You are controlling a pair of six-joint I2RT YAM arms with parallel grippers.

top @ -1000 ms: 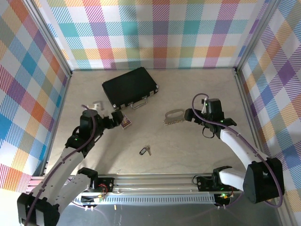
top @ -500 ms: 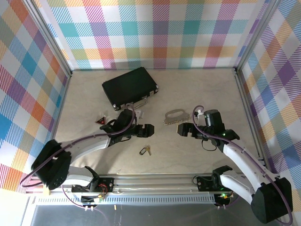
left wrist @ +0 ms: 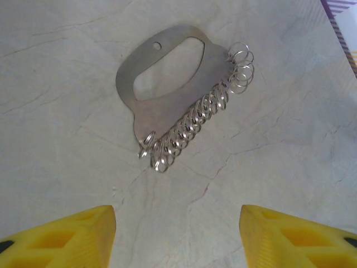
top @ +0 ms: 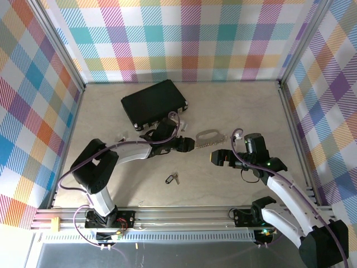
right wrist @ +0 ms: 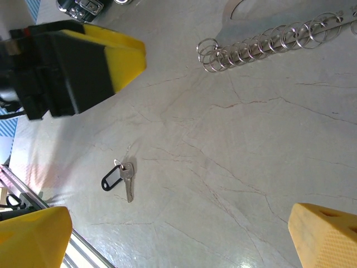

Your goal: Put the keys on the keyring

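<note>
The counter point(top: 234, 106) is a pale sheet veined like marble, fenced by walls point(top: 184, 39) of bright plaid. From above, a black case point(top: 154, 103) lies toward the back. A metal plate point(top: 209, 139) carrying a row of split rings point(top: 202, 146) lies near the middle. The key point(top: 175, 178), on a black tag point(top: 168, 179), lies apart on bare counter, nearer the arm bases. The left end effector point(top: 188, 146) sits just left of the plate, and the right end effector point(top: 216, 158) is just in front of it. The left wrist view adds the plate's handle cut-out and that arm's yellow fingers point(left wrist: 72, 240), apart and gripping nothing. The right wrist view takes in the key and the rings together, with its own fingers point(right wrist: 329, 234) spread wide and empty.
</note>
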